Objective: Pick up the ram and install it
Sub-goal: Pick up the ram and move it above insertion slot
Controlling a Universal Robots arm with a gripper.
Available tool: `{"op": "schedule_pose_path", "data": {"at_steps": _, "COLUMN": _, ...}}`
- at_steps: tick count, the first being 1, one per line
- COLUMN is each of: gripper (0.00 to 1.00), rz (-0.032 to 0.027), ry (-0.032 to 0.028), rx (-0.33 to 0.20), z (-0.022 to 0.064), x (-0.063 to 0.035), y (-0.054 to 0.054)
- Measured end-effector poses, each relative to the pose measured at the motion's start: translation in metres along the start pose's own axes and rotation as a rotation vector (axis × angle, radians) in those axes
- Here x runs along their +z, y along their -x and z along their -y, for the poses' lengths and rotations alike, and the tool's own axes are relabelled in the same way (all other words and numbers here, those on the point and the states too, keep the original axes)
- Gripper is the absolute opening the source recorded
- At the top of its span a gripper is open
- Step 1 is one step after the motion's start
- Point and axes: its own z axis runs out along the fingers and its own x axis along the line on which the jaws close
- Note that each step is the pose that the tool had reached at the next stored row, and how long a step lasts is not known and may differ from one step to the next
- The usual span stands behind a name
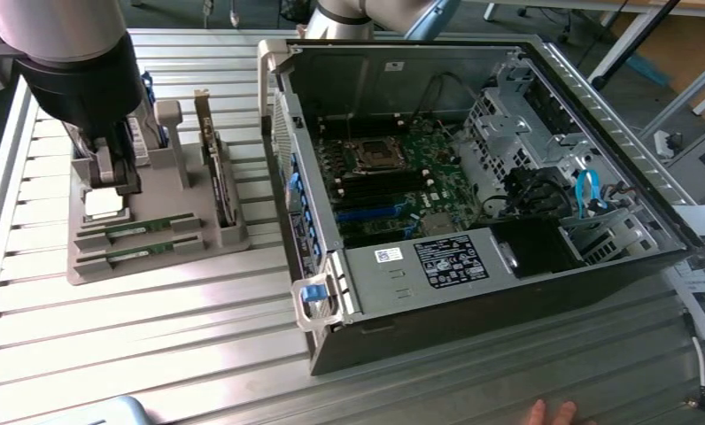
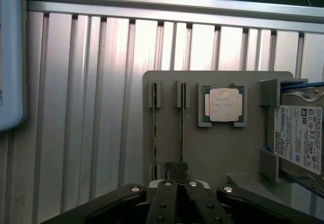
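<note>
Two thin green memory sticks stand on edge in a flat, matte grey holder (image 2: 223,153). The ram (image 2: 181,118) is the stick closer to the square processor chip (image 2: 223,104). It shows me its narrow top edge, and its long axis runs straight away from my gripper (image 2: 177,169), parallel to the second stick (image 2: 154,118). In the exterior view that axis points toward the open computer case (image 1: 365,274) on the exterior view's right.

My gripper hovers over the near end of the ram with its black fingers pressed tight together. They do not touch it.

Beyond the second stick, the holder's edge gives way to open table (image 2: 101,107) of shiny ribbed aluminium. On the chip's side a silver hard drive (image 2: 298,138) with a white label crowds the holder's edge. A tall dark expansion card (image 1: 217,177) stands upright between the sticks and the case.

The case lies on its side, with the green motherboard (image 1: 388,177) facing up. A person's fingertips (image 1: 551,412) rest at the table's near edge.
</note>
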Motion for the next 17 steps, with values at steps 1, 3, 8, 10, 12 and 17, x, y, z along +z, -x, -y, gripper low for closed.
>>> {"op": "schedule_pose_path", "data": {"at_steps": 1, "gripper": 0.11, "rz": 0.0000, "ry": 0.0000, "rx": 0.000, "z": 0.0000, "x": 0.0012, "y": 0.0000}}
{"op": "schedule_pose_path", "data": {"at_steps": 3, "gripper": 0.11, "rz": 0.0000, "ry": 0.0000, "rx": 0.000, "z": 0.0001, "x": 0.0036, "y": 0.0000}}
{"op": "schedule_pose_path", "data": {"at_steps": 8, "gripper": 0.11, "rz": -0.0001, "ry": 0.0000, "rx": 0.000, "z": 0.0001, "x": 0.0058, "y": 0.0000}}
{"op": "schedule_pose_path", "data": {"at_steps": 10, "gripper": 0.11, "rz": -0.0001, "ry": 0.0000, "rx": 0.000, "z": 0.0001, "x": 0.0058, "y": 0.0000}}
{"op": "schedule_pose_path", "data": {"at_steps": 12, "gripper": 0.11, "rz": -0.0001, "ry": 0.0000, "rx": 0.000, "z": 0.0001, "x": 0.0058, "y": 0.0000}}
{"op": "schedule_pose_path", "data": {"at_steps": 17, "gripper": 0.11, "rz": -0.0001, "ry": 0.0000, "rx": 0.000, "z": 0.0001, "x": 0.0058, "y": 0.0000}}
